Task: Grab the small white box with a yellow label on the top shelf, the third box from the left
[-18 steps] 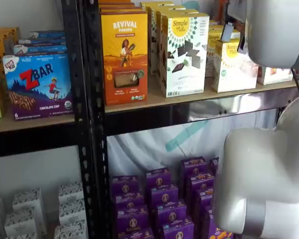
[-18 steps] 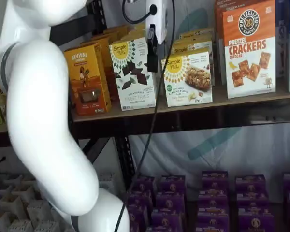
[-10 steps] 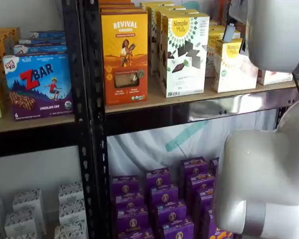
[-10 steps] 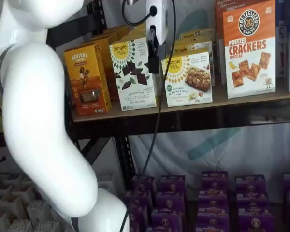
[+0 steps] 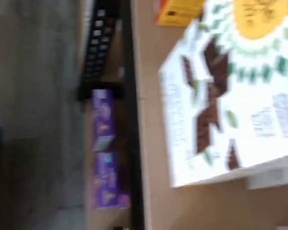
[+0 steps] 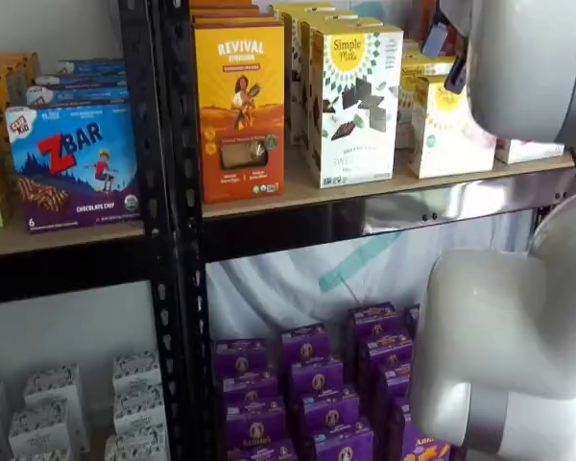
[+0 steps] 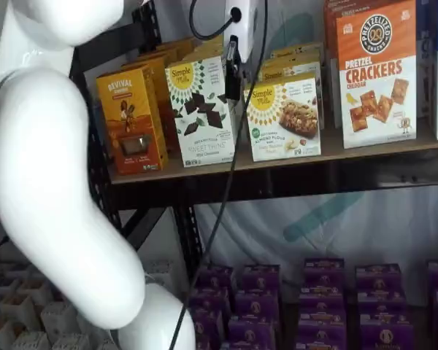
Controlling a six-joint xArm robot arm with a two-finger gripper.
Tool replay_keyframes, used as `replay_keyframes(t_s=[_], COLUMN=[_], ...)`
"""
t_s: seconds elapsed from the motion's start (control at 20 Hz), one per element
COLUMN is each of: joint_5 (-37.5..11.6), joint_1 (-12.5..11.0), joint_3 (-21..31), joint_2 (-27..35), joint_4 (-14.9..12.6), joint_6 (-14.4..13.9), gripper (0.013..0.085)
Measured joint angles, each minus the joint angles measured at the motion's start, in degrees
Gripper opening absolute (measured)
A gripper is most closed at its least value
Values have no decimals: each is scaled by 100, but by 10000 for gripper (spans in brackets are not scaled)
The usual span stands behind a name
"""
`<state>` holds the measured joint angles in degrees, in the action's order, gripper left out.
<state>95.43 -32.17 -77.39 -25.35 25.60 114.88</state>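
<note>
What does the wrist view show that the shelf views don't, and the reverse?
Wrist only: the grey floor, in a blurred close-up turned on its side. Shelf views only: the pincer, gap unreadable, up by the small white box; the pretzel cracker carton; the arm. Both: the tall chocolate-squares carton, the orange box, the top shelf, the purple boxes below.

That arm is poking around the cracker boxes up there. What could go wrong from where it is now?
The gripper hangs right beside the tall Sweet Thins carton, so it might knock that over instead of reaching the small white box. Its fingers show side-on, so I cannot tell whether they are open. The small white box stands near the front edge of the top shelf, so a nudge could tip it off. The dangling cable could snag.
</note>
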Motion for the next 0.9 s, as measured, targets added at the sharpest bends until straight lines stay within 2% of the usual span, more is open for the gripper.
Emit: replay_keyframes(t_s=[0.15, 0.3, 0.45, 0.75, 0.9], joint_5=[-488, -640, -737, -522, -365], joint_1=[83, 288, 414, 557, 569], joint_3=[145, 67, 38, -221, -376], joint_2=[-10, 161, 295, 663, 818], joint_4=[-7, -413, -673, -1086, -1194], joint_6=[38, 13, -14, -74, -79], gripper=[850, 850, 850, 850, 850])
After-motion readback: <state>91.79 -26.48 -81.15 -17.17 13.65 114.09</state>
